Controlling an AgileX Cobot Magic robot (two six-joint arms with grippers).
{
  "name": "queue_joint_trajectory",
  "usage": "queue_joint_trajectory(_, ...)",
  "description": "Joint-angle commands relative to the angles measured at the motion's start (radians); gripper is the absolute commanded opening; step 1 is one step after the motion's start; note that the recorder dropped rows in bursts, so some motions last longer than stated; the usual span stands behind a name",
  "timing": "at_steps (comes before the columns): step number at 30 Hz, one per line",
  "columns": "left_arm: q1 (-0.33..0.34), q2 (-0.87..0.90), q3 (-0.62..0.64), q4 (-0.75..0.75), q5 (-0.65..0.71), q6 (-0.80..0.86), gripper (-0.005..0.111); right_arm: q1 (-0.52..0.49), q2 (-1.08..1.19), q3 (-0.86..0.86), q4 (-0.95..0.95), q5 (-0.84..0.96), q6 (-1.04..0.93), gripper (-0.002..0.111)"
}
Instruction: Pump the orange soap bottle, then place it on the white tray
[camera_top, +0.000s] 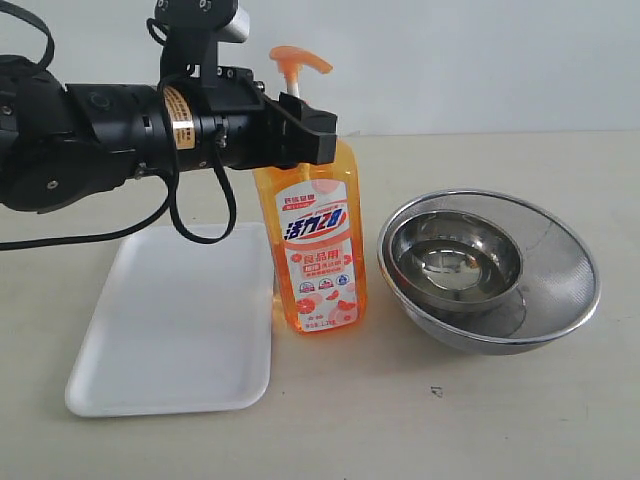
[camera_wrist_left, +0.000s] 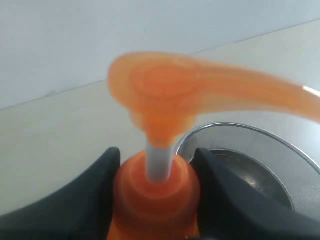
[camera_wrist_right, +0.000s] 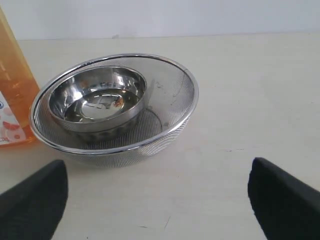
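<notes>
The orange soap bottle (camera_top: 312, 245) stands upright on the table (camera_top: 450, 420). It appears nearly full, so treat it as fairly heavy, with most of the weight low. The plastic body is smooth, probably slippery, and likely to give under a squeeze. The collar below the pump head (camera_top: 297, 62) is the stiff part and the better place to hold. The pump head is raised, with the white stem exposed.

The left gripper (camera_wrist_left: 156, 167) is at that collar. In the left wrist view one dark finger presses each side of it, so the grip is narrow and closed on the bottle's neck. A lift from there may let the body swing, so keep it vertical.

The white tray (camera_top: 150, 330) lies just beside the bottle on one side. Contact between them cannot be judged. The nested steel bowls (camera_top: 490, 270) sit near the bottle on the opposite side.

The right gripper (camera_wrist_right: 157, 200) is spread wide and holds nothing. It is in front of the bowls.
</notes>
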Motion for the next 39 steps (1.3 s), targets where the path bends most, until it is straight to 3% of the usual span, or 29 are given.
queue_joint_trajectory(1, -0.005, -0.017, -0.007, -0.009, -0.076, -0.004, 0.005, -0.007, -0.004, -0.001, 0.000, -0.007, -0.002, 0.088)
queue_joint_trajectory(11, -0.005, -0.006, -0.007, 0.042, -0.076, 0.007, 0.009, -0.007, -0.004, -0.001, 0.000, -0.007, -0.002, 0.088)
queue_joint_trajectory(18, -0.005, -0.004, -0.007, 0.047, -0.076, 0.007, 0.053, -0.007, -0.004, -0.001, 0.000, -0.007, -0.002, 0.088)
queue_joint_trajectory(21, -0.005, -0.004, -0.007, 0.047, -0.076, 0.007, 0.064, -0.007, -0.004, -0.001, 0.000, -0.007, -0.002, 0.088)
queue_joint_trajectory(39, -0.005, -0.032, -0.007, 0.107, 0.041, 0.004, 0.067, -0.007, -0.004, -0.001, 0.000, -0.004, -0.002, 0.088)
